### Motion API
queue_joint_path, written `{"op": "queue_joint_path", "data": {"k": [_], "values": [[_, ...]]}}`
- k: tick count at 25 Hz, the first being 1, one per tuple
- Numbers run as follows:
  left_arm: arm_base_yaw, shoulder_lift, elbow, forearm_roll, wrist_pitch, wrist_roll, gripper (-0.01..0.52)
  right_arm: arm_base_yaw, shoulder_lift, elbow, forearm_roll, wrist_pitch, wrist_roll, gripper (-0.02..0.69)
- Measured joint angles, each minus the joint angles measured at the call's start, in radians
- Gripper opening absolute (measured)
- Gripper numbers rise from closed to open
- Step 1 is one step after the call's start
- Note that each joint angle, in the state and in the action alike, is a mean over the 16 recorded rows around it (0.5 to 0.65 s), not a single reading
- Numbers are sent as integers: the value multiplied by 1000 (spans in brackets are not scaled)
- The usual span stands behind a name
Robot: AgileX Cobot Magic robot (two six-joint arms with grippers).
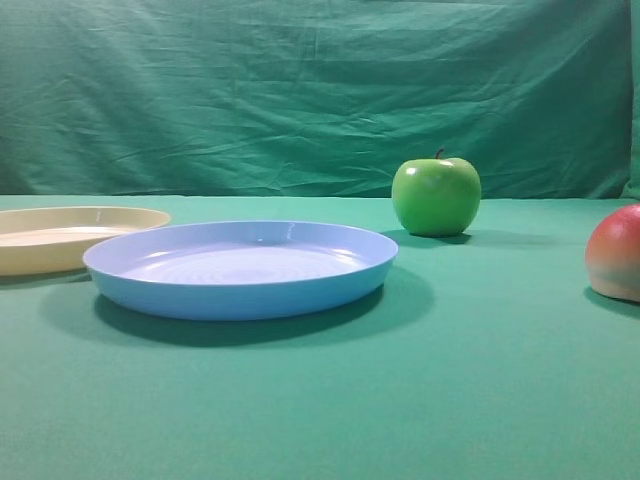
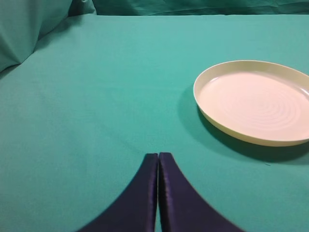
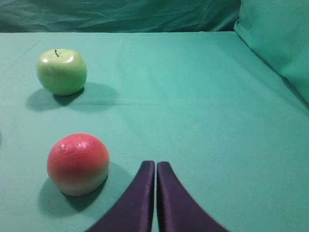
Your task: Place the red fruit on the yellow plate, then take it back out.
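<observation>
Scanning left to right, I see the left end effector (image 2: 158, 155) closed and empty near the yellow plate (image 2: 256, 101), then the blue plate (image 1: 240, 268), green apple (image 1: 435, 195), and red fruit (image 3: 78, 163) on the counter (image 1: 450, 400) beside the closed, empty right end effector (image 3: 155, 164).

Left gripper (image 2: 158, 155) and right gripper (image 3: 155, 164): 2 dark navy-purple glossy fingers each, curved, tapering toward 12 o'clock.

Green table (image 1: 480, 400), plates (image 1: 240, 268), green apple (image 1: 436, 195), red fruit (image 1: 615, 252)
</observation>
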Motion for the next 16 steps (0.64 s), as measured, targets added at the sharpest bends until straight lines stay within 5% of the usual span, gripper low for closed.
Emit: {"op": "queue_joint_path", "data": {"k": [16], "values": [[0,0,0,0,0,0,0,0,0,0,-3,6,-10,0]]}}
